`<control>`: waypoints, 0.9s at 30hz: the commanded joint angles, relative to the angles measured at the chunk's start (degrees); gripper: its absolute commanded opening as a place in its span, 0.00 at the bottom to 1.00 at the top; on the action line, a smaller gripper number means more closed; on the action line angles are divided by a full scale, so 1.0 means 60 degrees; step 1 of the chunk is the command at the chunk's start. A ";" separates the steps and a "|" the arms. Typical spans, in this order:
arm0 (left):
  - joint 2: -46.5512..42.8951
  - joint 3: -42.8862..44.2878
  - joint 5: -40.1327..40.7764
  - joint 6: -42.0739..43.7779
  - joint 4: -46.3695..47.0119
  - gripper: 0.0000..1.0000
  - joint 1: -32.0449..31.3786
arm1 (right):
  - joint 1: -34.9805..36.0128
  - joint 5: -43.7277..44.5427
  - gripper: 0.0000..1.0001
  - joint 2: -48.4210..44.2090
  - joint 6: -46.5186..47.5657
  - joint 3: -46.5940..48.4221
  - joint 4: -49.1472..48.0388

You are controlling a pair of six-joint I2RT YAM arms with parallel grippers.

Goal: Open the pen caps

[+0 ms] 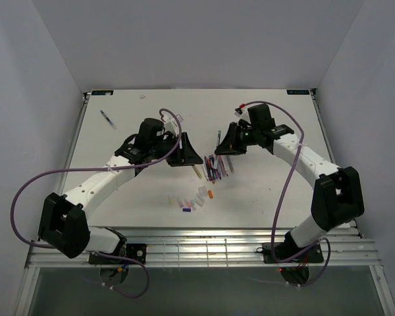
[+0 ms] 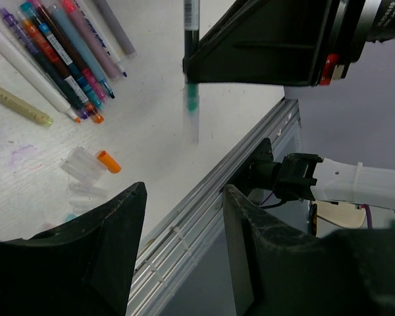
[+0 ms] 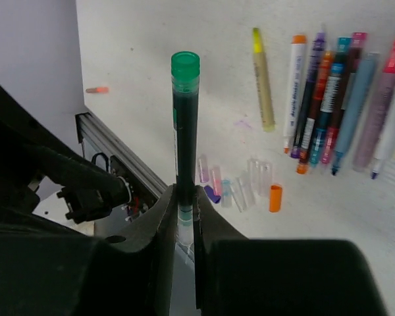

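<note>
Green pen [image 3: 185, 138] held over the tabletop [image 3: 151, 39], barrel pinched by the right gripper [image 3: 185, 197] fingers. The left gripper [image 2: 183, 224] fingers are spread and empty. The green cap [image 3: 185, 66] is probably light, stiff and smooth, and best gripped across its sides.

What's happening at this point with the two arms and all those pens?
The right tool is shut on a green pen whose green cap is on. The left tool is open and empty, facing that capped end. A row of pens and a cluster of loose caps lie on the table.
</note>
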State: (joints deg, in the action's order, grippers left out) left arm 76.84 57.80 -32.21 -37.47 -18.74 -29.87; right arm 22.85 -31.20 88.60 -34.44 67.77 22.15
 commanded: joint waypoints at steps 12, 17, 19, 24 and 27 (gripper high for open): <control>-0.0311 -0.0683 -0.0096 -0.0434 0.1527 0.62 -0.0207 | 0.1216 -0.1128 0.08 0.0293 -0.1790 0.0380 -0.1919; -0.0267 -0.0742 0.0079 -0.0376 0.1425 0.61 -0.0325 | 0.1274 -0.1128 0.08 0.0292 -0.1907 0.0366 -0.1993; -0.0223 -0.0771 0.0123 -0.0346 0.1410 0.60 -0.0325 | 0.1303 -0.1142 0.08 0.0336 -0.1966 0.0395 -0.2007; 0.0011 -0.0625 0.0051 -0.0200 0.1307 0.51 -0.0339 | 0.1406 -0.1231 0.08 0.0453 -0.1995 0.0395 -0.2095; 0.0084 -0.0595 0.0007 -0.0112 0.1220 0.37 -0.0339 | 0.1406 -0.1201 0.08 0.0526 -0.1995 0.0468 -0.2095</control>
State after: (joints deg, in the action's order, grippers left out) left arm 77.54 53.39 -31.97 -39.40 -11.57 -31.68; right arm 30.89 -37.08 90.96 -46.04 69.21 11.75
